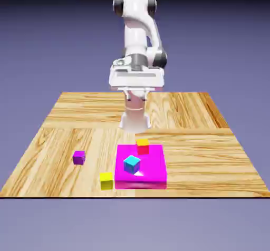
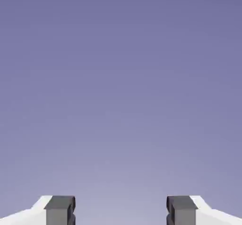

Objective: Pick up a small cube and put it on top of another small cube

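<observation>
- Small solid purple cube sits on the light wooden table, at the exterior view's left
- Small all-yellow cube stands just beside the flat magenta square slab
- Cyan cube and red cube with orange-yellow top are at the slab
- White two-finger gripper has its fingertips apart

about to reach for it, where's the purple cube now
On the table at the exterior view's left, the purple cube sits beyond the yellow cube.
</observation>
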